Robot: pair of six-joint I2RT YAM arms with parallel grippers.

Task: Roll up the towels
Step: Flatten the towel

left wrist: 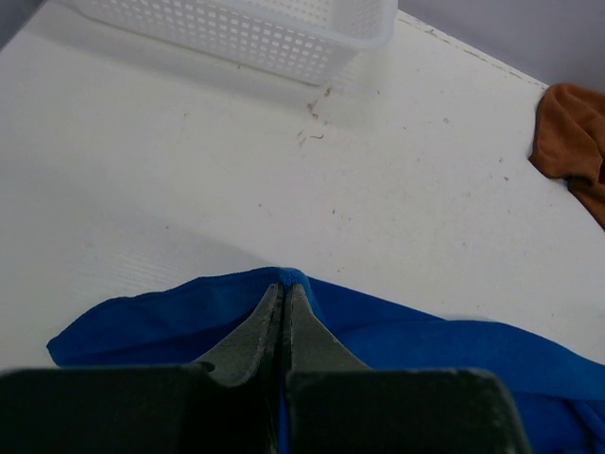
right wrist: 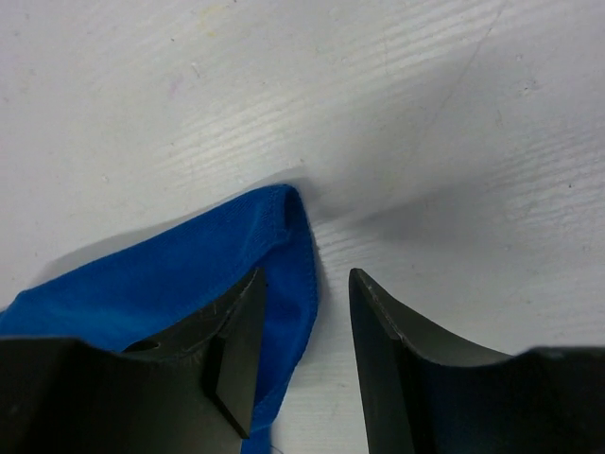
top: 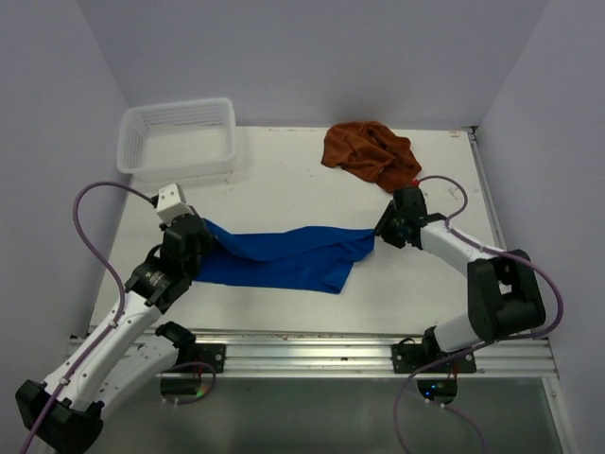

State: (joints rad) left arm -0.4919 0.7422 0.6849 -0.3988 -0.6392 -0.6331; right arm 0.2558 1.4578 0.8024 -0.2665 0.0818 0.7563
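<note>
A blue towel [top: 284, 257] lies stretched across the middle of the table between my two grippers. My left gripper [top: 192, 236] is shut on the towel's left corner [left wrist: 284, 278], its fingers pressed together with cloth pinched at the tips. My right gripper [top: 386, 230] is at the towel's right corner; its jaws stand open around the hem [right wrist: 301, 248], which lies between the fingers, against the left one. A crumpled rust-orange towel [top: 371, 151] lies at the back right, and its edge shows in the left wrist view [left wrist: 572, 142].
A white perforated plastic basket [top: 178, 138] stands at the back left, also in the left wrist view [left wrist: 284, 28]. Grey walls close in the white table [top: 284, 189] on three sides. A metal rail [top: 312, 352] runs along the near edge.
</note>
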